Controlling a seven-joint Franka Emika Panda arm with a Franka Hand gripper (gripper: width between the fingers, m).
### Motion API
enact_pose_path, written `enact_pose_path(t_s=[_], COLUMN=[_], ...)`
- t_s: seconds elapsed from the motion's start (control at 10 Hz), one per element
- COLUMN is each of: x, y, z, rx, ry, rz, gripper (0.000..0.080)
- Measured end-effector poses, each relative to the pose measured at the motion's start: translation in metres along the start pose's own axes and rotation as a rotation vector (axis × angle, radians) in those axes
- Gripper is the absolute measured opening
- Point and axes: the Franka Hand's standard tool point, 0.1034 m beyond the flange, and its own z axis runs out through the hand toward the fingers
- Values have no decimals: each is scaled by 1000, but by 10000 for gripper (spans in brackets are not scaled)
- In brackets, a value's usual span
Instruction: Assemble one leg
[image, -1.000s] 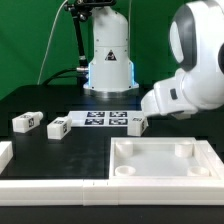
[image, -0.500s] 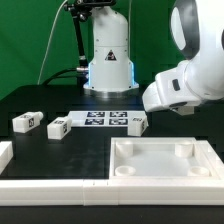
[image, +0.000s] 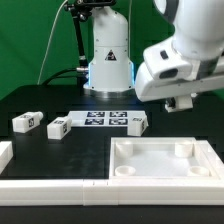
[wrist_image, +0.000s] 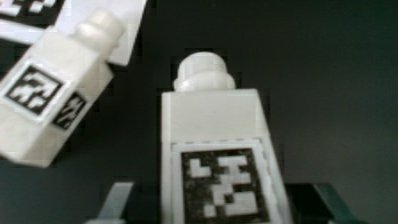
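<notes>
**Tool.** In the wrist view the gripper (wrist_image: 217, 202) is seen with its jaws closed on the leg. Contact is judged to be made, and the leg is judged to be held.

**Task part.** The leg (wrist_image: 217, 135) is located directly under the gripper, held with its tag face up. Its tagged end is bracketed by the two fingers, and its rounded peg (wrist_image: 205, 70) is pointed away from them. If the line between the fingertips is taken as 3 to 9 o'clock, the long axis of the leg is laid along 6 to 12, square to the closing direction. The leg is roughly centred in the gap.

**Surroundings.** A second leg (wrist_image: 57, 90) is noted just beside the first, slightly angled to it and parted from it by a dark gap. In the exterior view the leg under the tool can be made out. There the gripper is placed at about 12 to 1 o'clock from the tray-like piece (image: 118, 150), and the marker board (image: 105, 118) is found at about 9 o'clock from the gripper.

**Judgement.** A closure across the leg's short width is judged to have been made, with no rotation needed. The finger nearer the second leg is to be watched, so that the neighbour is not caught
</notes>
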Motion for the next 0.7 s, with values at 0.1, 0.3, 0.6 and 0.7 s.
enact_pose_path(t_s=[0.1, 0.3, 0.6, 0.7], x=[5, 5, 20, 28], y=[1, 5, 12, 17], z=[1, 3, -19, -31], rx=[-8, -23, -40, -46], ry=[111, 279, 561, 627], rz=[0, 1, -8, -17], gripper=[291, 291, 291, 291])
